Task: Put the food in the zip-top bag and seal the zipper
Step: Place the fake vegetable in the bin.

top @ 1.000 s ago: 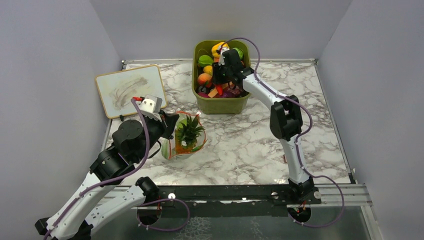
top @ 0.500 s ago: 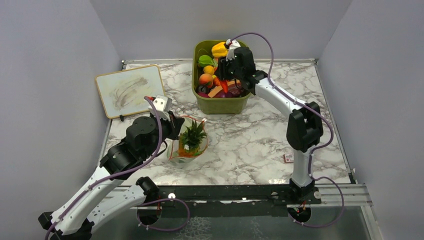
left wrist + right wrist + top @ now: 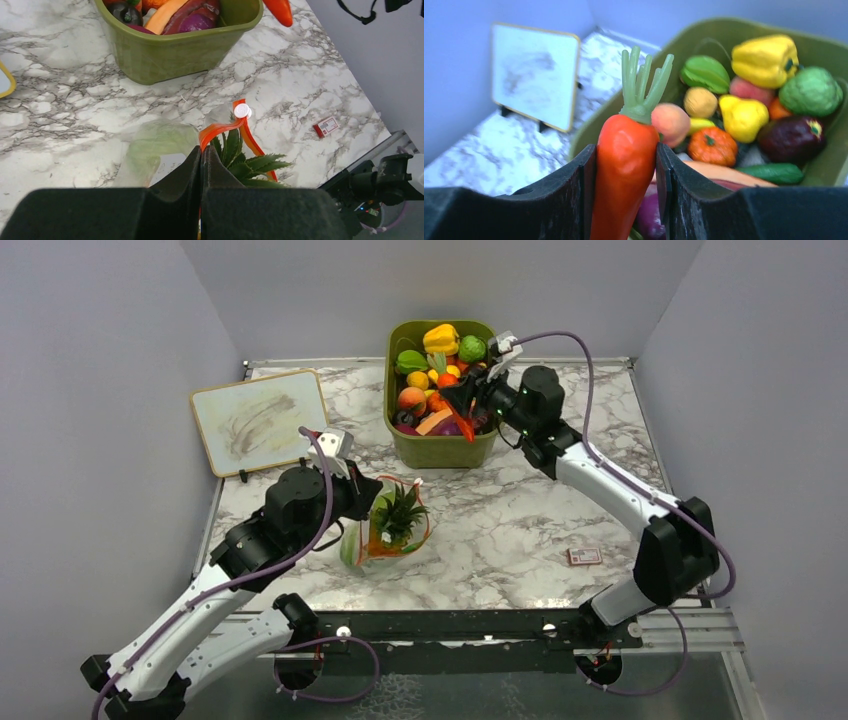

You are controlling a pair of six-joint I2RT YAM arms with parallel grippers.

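Observation:
The clear zip-top bag (image 3: pixel 385 538) lies left of centre on the marble, its mouth held up. My left gripper (image 3: pixel 368 502) (image 3: pixel 201 150) is shut on the orange-red zipper (image 3: pixel 220 129) at the mouth edge. Inside the bag sit an orange fruit with a spiky green top (image 3: pixel 400 512) (image 3: pixel 250 164) and a light-green ball (image 3: pixel 155 150). My right gripper (image 3: pixel 468 405) (image 3: pixel 626 149) hangs over the green bin's near right corner, shut on a red-orange toy carrot (image 3: pixel 624 190) (image 3: pixel 468 425) with pale green stalks.
The olive-green bin (image 3: pixel 440 450) (image 3: pixel 175 55) at the back centre holds several toy fruits and vegetables. A small whiteboard (image 3: pixel 260 420) (image 3: pixel 534 75) leans at the back left. A little red card (image 3: pixel 584 556) (image 3: pixel 326 126) lies on the marble to the right.
The right arm has swung out to the right and raised the carrot from the bin's contents. The left gripper has carried the bag's mouth a little to the right.

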